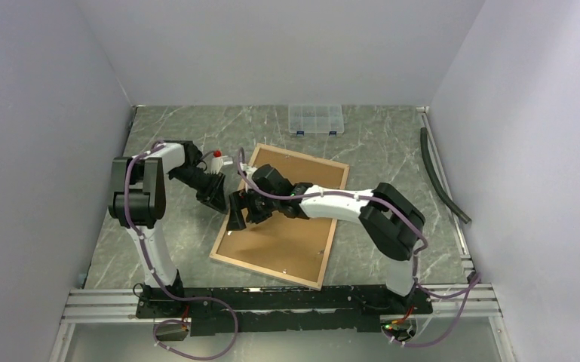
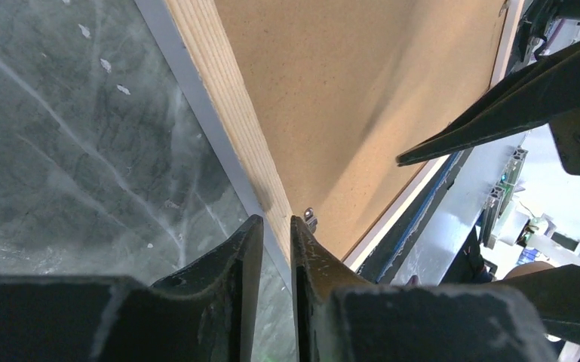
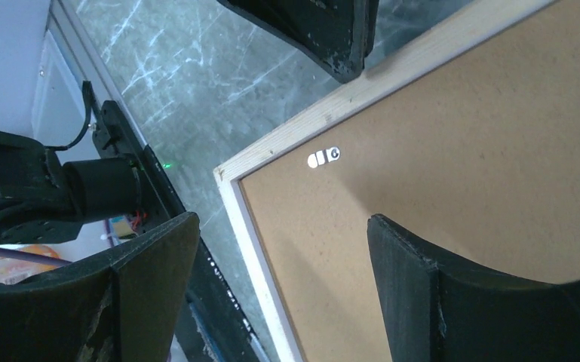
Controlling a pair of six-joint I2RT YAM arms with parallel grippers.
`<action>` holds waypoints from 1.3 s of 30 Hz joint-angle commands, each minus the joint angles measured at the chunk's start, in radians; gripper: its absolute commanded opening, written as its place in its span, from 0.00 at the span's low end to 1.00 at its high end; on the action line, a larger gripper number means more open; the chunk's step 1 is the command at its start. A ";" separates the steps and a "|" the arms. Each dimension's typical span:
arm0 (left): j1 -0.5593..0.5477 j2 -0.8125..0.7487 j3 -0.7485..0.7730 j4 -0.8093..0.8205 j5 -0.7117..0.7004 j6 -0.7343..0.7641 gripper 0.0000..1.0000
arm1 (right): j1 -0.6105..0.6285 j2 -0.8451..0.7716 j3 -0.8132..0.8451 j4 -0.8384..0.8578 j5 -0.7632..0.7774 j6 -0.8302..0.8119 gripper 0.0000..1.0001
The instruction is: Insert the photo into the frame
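Observation:
The frame (image 1: pixel 268 273) lies back up in the middle of the table, its light wood border around a plain brown backing board (image 1: pixel 286 234). The photo is hidden. My left gripper (image 1: pixel 215 197) is at the frame's left edge. In the left wrist view its jaws (image 2: pixel 275 226) stand almost shut, with the wood border (image 2: pixel 226 105) in the narrow gap beside a small metal clip (image 2: pixel 310 219). My right gripper (image 1: pixel 241 215) is open and empty, above the backing board (image 3: pixel 460 151) near the frame's near-left corner (image 3: pixel 230 177).
A small clear compartment box (image 1: pixel 316 118) stands at the back of the table. A black hose (image 1: pixel 441 177) lies along the right wall. The metal rail (image 1: pixel 271 298) with the arm bases runs along the near edge.

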 commanded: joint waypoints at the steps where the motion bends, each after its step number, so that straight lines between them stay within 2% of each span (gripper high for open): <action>1: 0.000 0.019 -0.013 0.023 0.013 -0.005 0.24 | 0.011 0.062 0.072 0.018 -0.063 -0.067 0.85; 21: -0.003 0.030 -0.014 0.037 -0.036 -0.011 0.19 | 0.051 0.188 0.108 0.132 -0.087 0.041 0.81; 39: -0.006 0.020 -0.010 0.030 -0.040 -0.010 0.17 | 0.050 0.225 0.121 0.167 -0.106 0.071 0.79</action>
